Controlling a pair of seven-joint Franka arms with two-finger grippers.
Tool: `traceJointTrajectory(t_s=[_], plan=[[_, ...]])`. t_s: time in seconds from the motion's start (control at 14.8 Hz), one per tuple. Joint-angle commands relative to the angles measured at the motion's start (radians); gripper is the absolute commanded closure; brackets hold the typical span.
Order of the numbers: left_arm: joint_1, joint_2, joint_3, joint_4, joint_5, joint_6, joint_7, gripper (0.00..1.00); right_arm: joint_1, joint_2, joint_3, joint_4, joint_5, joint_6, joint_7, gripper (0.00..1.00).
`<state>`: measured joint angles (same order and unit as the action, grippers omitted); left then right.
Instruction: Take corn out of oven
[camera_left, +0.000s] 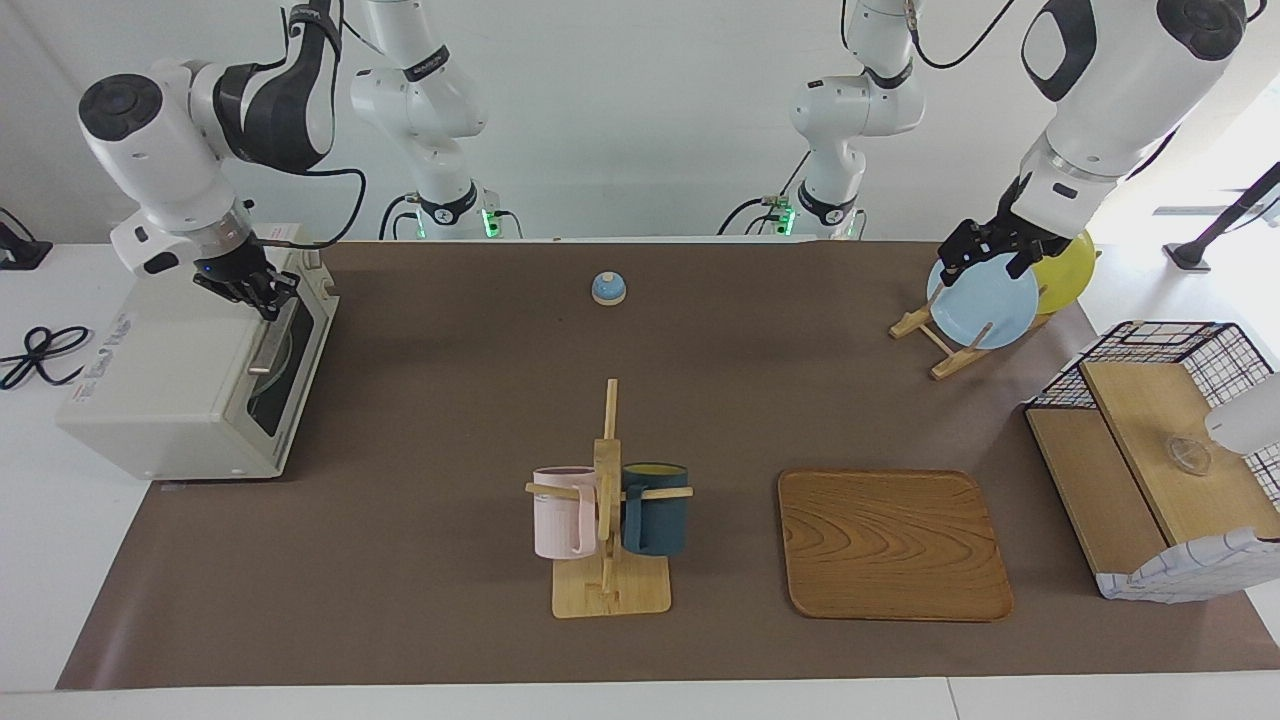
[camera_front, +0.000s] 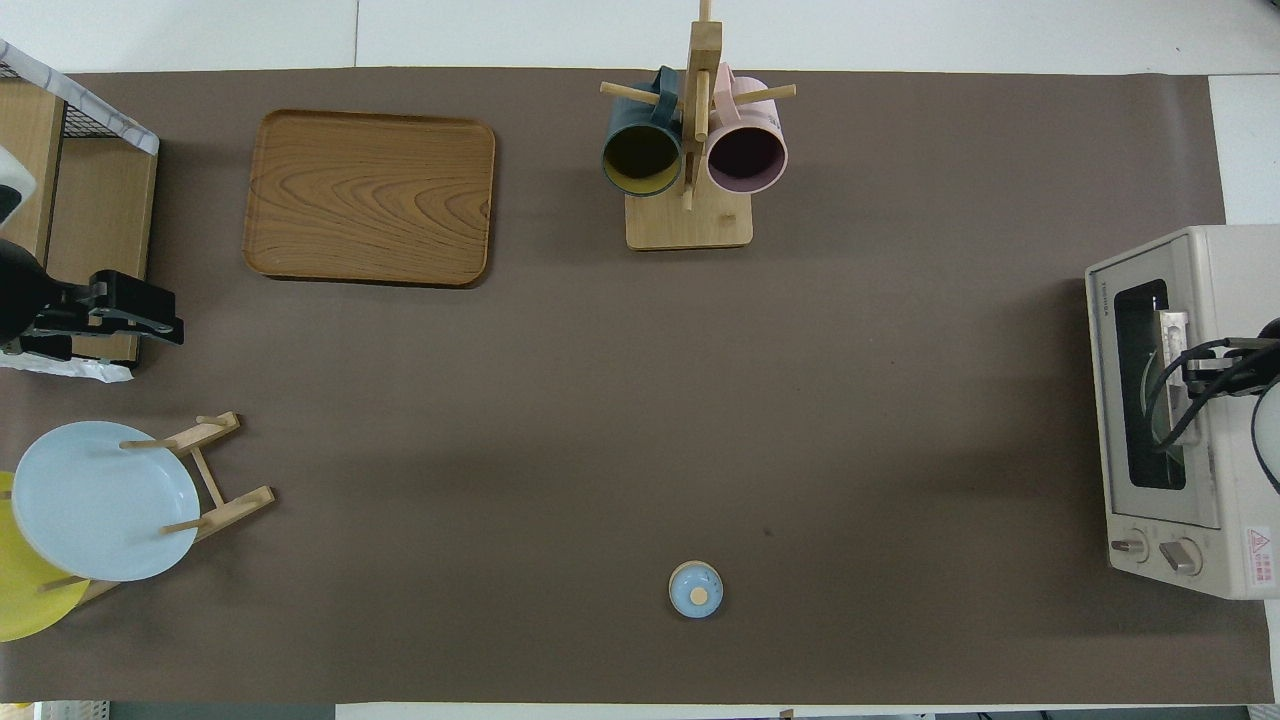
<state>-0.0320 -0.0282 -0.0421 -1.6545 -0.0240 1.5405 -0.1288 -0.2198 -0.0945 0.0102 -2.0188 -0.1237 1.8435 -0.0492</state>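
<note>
— Corn: can you see it?
— No. The oven sits at the right arm's end of the table, door shut.
— Right gripper?
— At the door's top edge by the handle; can't tell its fingers' spread.
— Left gripper?
— Waiting over the blue plate; fingers unclear.

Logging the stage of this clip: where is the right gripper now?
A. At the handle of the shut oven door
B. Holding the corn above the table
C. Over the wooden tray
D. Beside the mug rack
A: the right gripper is at the bar handle of the oven, whose door is shut; no corn is in view.
</note>
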Motion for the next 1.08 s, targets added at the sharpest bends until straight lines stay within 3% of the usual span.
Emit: traceJointTrajectory(t_s=[0.0, 0.81, 1.02], plan=[[0.012, -0.004, -0.009, 0.002, 0.019, 0.000, 0.003, 0.00, -0.021, 0.001, 0.010, -0.021, -0.014, 0.025, 0.023, 1.00], [0.011, -0.004, -0.009, 0.001, 0.019, 0.000, 0.003, 0.00, -0.030, 0.004, 0.011, -0.052, -0.008, 0.036, 0.025, 1.00], [0.012, -0.004, -0.009, 0.001, 0.019, 0.000, 0.003, 0.00, -0.030, 0.004, 0.011, -0.096, -0.002, 0.094, 0.022, 1.00]])
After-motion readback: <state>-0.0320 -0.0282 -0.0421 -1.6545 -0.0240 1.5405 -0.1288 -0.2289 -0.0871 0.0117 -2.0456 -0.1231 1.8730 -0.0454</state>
